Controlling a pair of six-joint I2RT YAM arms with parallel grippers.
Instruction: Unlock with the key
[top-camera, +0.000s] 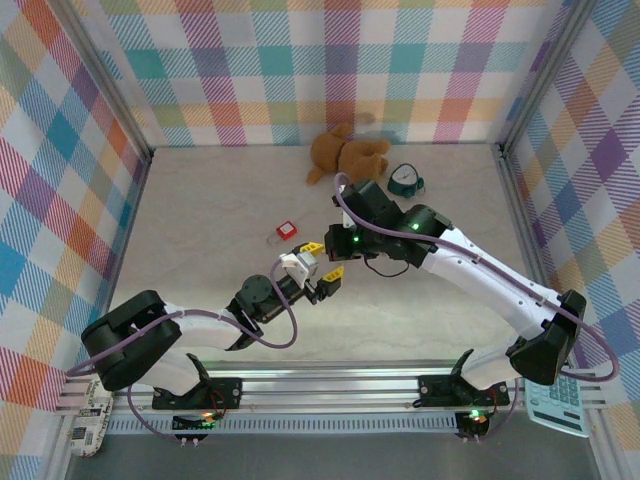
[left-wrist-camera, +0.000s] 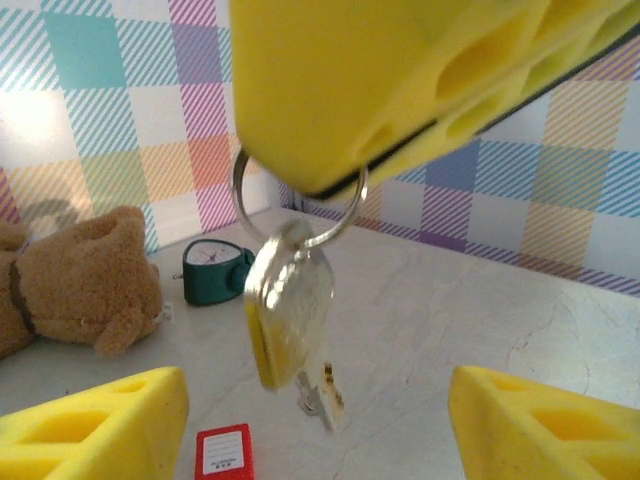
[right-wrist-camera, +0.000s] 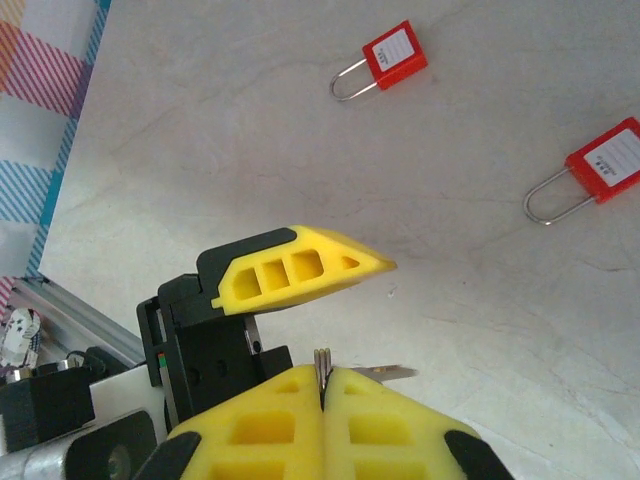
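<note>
The key (left-wrist-camera: 290, 310) is a silvery key hanging from a metal ring (left-wrist-camera: 300, 205), with a second thin blade (left-wrist-camera: 328, 392) below it. My right gripper (right-wrist-camera: 324, 374) is shut on that ring, and its yellow fingers (left-wrist-camera: 400, 80) hang above in the left wrist view. My left gripper (left-wrist-camera: 318, 400) is open, with its fingertips (left-wrist-camera: 110, 420) on either side of the hanging key and apart from it. A red padlock (left-wrist-camera: 224, 452) lies on the table under the key. Two red padlocks (right-wrist-camera: 393, 58) (right-wrist-camera: 605, 160) lie flat in the right wrist view. From above, both grippers (top-camera: 323, 260) (top-camera: 338, 243) meet mid-table.
A brown teddy bear (top-camera: 345, 152) and a green clock (top-camera: 406, 180) lie near the back wall. One red padlock (top-camera: 287, 231) sits left of the grippers. A calculator (top-camera: 557, 405) rests at the near right corner. Checked walls enclose the table (top-camera: 200, 200).
</note>
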